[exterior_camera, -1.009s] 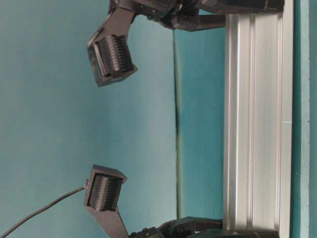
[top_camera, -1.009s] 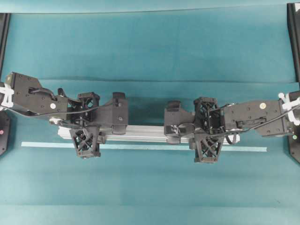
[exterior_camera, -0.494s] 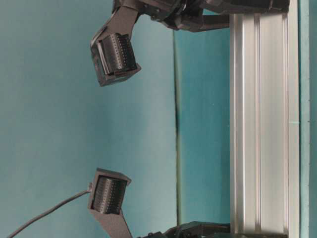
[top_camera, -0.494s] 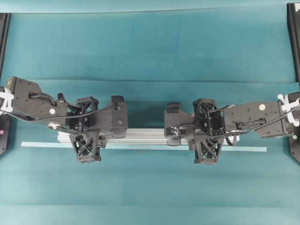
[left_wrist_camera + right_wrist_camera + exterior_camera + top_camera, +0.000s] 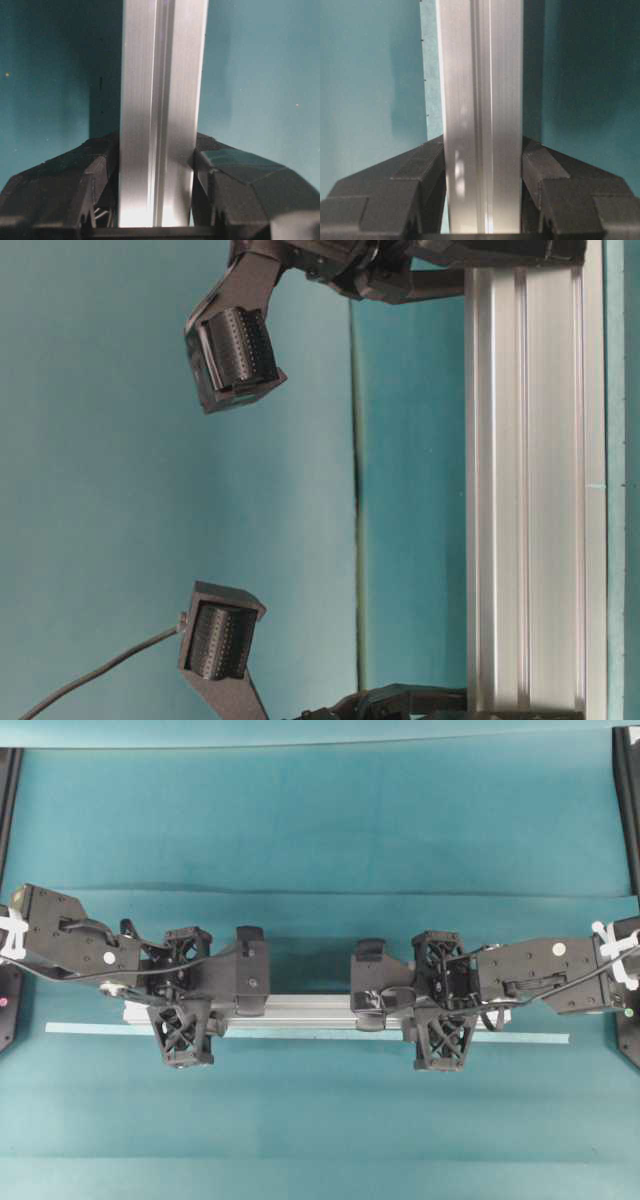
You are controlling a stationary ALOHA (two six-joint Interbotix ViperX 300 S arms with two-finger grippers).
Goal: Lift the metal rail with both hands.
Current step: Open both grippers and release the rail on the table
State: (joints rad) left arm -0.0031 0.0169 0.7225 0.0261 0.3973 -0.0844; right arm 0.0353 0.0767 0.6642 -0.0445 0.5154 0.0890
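1. As both grippers are already clamped on the metal rail [image 5: 305,1011], I count the reach and the grasp as done; what I cannot confirm is the lift itself
2. The left gripper [image 5: 183,992] holds the rail near its left end, its fingers [image 5: 100,172] pressed against both long sides of the bar in my left wrist view, set narrow to the bar's width
3. The right gripper [image 5: 441,1003] holds it near the right end, and my right wrist view shows its fingers [image 5: 427,167] flush on both flanks, with no gap that I can make out
4. The rail lies level across the middle of the overhead view, spanning from one gripper to the other, just above and parallel to the pale tape line [image 5: 540,1038] on the teal worktop [image 5: 320,820]
5. In the table-level view the rail [image 5: 525,490] sits very close to the worktop surface, and I cannot tell whether it is touching or barely clear
6. My judgement: the task is roughly halfway, with the hold secure and the raise still to come or scarcely begun
7. For the rest I would bring both arms up together at an even rate, since a lag on one side would tilt the bar and could let it slip through the fingers
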